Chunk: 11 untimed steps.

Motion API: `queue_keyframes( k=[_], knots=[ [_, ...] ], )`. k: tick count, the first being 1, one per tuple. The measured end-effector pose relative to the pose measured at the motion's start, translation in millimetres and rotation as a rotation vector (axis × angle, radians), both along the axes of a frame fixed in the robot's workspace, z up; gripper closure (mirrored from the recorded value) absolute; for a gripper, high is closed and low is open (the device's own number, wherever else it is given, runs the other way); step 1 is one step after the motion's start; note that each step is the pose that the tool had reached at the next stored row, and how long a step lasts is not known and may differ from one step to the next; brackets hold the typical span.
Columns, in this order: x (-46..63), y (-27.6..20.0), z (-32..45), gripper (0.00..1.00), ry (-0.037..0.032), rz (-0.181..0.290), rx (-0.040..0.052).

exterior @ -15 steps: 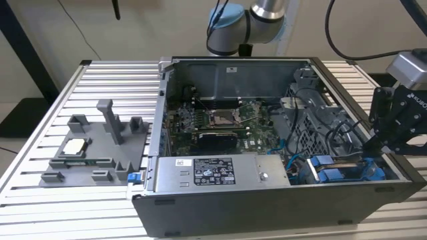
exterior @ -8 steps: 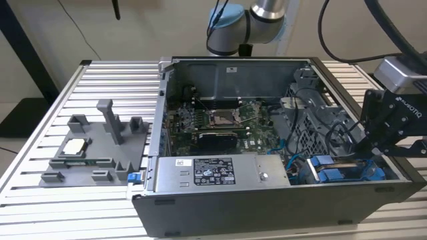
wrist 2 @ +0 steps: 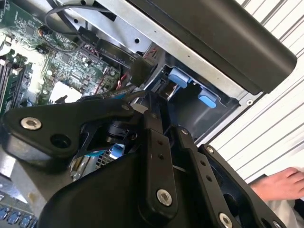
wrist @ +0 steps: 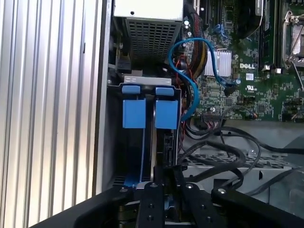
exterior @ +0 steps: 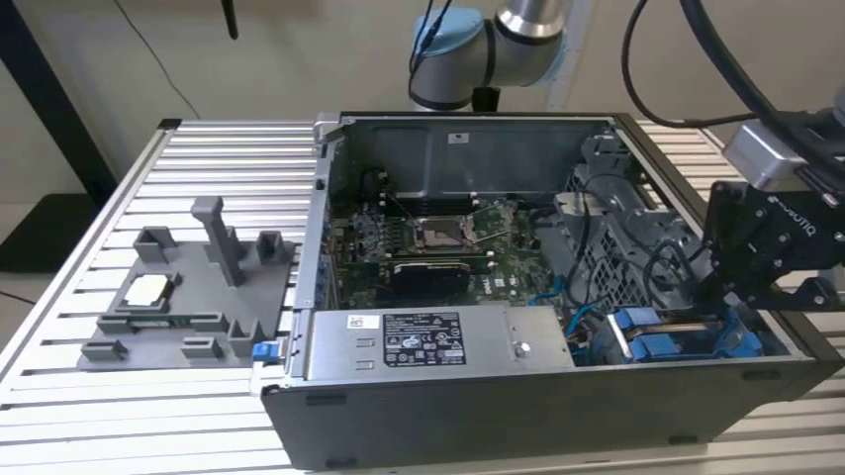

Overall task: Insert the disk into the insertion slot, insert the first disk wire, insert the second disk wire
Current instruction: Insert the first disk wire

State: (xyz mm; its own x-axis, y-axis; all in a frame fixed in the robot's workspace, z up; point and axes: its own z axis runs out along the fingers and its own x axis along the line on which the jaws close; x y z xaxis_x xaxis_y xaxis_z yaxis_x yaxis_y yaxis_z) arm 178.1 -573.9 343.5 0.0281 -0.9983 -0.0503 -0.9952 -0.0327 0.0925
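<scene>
gripper (wrist: 167,175): pressed together at the disk's near end (gripping or only pushing, I cannot tell) | disk (wrist: 166,142): on edge in the drive bay (wrist: 112,142) of the computer case (exterior: 528,416), just beside a second blue carrier (wrist: 134,113) | relation: disk directly ahead of the gripper, long axis running straight away along the slot

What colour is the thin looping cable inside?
Blue; the cable shows best in the first wrist view.
</scene>
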Motion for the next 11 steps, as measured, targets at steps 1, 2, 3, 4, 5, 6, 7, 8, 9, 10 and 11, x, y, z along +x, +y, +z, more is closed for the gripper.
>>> queue_keyframes(
  k=[1,2,3,4,5,6,7,8,9,10,11],
  knots=[
    [0.0,0.5,-0.8,0.81,-0.0004,0.0,-0.0001],
    [0.0,1.2,-1.7,0.81,-0.0007,0.0,0.0],
    [0.0,1.8,-2.4,0.81,-0.0011,0.0,0.0],
    [0.0,2.5,-3.0,0.81,-0.0013,0.0,-0.0001],
    [0.0,3.2,-3.3,0.81,-0.0015,0.0,-0.0003],
    [0.0,4.1,-4.1,0.81,-0.0018,0.0,-0.0002],
    [0.1,4.2,-4.5,0.81,-0.0017,0.0,-0.0001],
    [0.3,4.3,-4.7,0.81,-0.0019,0.0,-0.0002],
    [0.5,4.3,-4.9,0.81,-0.002,0.0,-0.0004],
    [0.9,4.3,-5.2,0.81,-0.002,0.0,-0.0003],
    [1.3,4.3,-5.7,0.81,-0.002,0.0,0.0005]
  ],
)
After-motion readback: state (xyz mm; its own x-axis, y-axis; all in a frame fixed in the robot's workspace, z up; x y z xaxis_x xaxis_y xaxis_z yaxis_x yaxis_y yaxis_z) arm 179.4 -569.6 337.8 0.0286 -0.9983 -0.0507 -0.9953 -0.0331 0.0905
